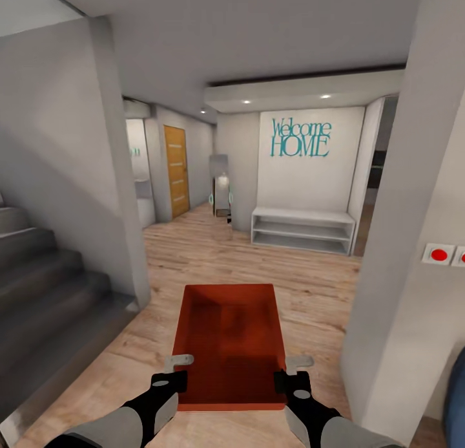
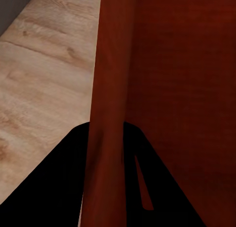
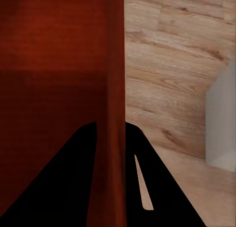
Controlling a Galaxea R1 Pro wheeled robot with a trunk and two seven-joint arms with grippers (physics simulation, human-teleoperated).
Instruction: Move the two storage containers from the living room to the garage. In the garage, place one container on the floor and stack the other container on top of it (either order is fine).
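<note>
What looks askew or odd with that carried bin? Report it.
Nothing stands out. The storage container rides level and open side up between the left gripper and right gripper, each clamped over a side wall. It looks empty and undamaged, above the wood floor of the entry hall.

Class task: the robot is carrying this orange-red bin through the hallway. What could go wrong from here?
1. The bin is held only by its thin side walls, one in the left tool and one in the right tool; it might slip or twist.
2. The wall corner stands close on the right, so it could clip the bin.
</note>
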